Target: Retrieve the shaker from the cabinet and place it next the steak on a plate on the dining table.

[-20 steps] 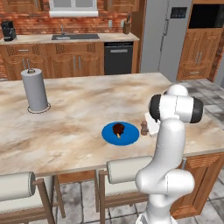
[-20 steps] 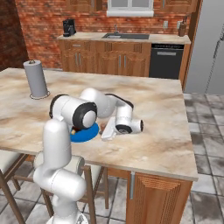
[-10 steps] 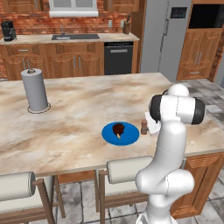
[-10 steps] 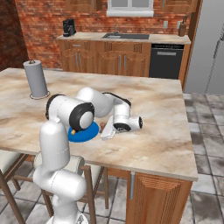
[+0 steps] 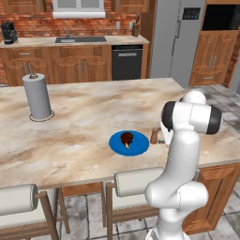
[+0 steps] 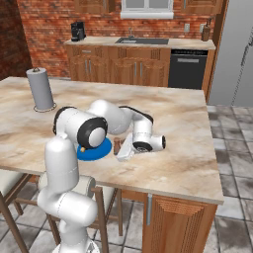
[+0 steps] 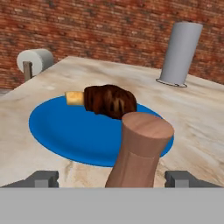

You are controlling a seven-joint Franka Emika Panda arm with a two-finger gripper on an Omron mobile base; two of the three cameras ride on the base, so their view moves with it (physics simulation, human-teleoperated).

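Here, smooth brown cylindrical shaker (image 7: 142, 146), flat round blue plate (image 7: 57, 127), lumpy steak (image 7: 109, 100)

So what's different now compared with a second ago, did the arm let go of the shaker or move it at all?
The arm has drawn back slightly, so the shaker now stands in clearer view on the dining table, upright just right of the plate. The gripper is open, fingers apart on either side of it. The steak, the plate and the paper towel roll stayed put.
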